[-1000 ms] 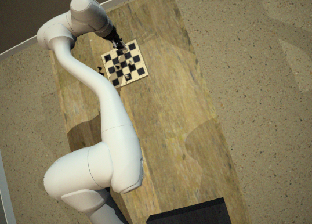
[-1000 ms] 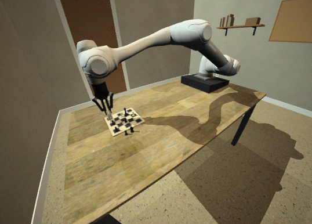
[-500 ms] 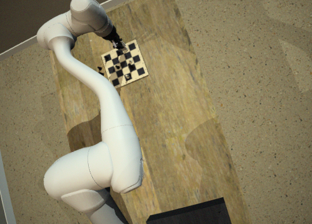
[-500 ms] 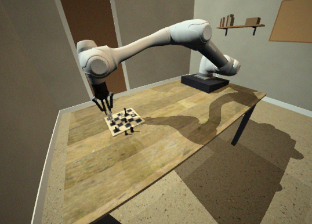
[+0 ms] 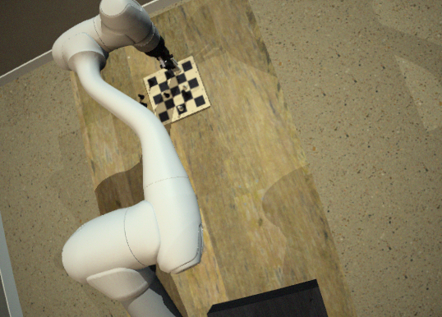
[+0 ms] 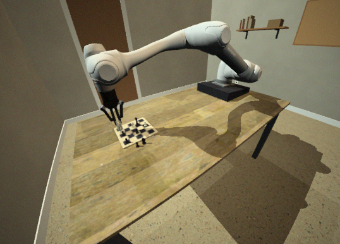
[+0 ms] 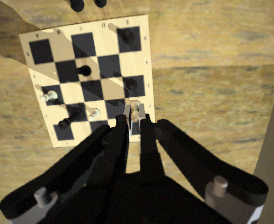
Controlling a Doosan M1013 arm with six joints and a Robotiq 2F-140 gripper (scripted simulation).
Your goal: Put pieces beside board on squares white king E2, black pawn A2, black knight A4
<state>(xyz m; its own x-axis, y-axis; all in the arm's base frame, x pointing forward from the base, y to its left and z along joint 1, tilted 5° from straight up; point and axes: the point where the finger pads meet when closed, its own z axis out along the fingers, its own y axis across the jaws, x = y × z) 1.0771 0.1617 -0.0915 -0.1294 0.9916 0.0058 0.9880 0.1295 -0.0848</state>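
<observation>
The small chessboard (image 7: 88,80) lies on the wooden table and also shows in the overhead view (image 5: 177,89) and the side view (image 6: 135,131). My gripper (image 7: 135,111) is over the board's right edge, shut on the white king (image 7: 134,111). The king is upright over a light square in the edge column. I cannot tell whether its base touches the board. The gripper also shows in the overhead view (image 5: 170,65) and the side view (image 6: 118,126). The black pawn (image 7: 77,4) and black knight (image 7: 100,2) stand off the board beyond its far edge; they are too small to tell apart with certainty.
Several other pieces stand on the board: black ones (image 7: 128,35), (image 7: 86,70), (image 7: 129,81), (image 7: 64,122) and white ones (image 7: 50,96), (image 7: 94,113). The arm's base (image 6: 222,90) sits at the table's far end. A wall and a door stand behind the board.
</observation>
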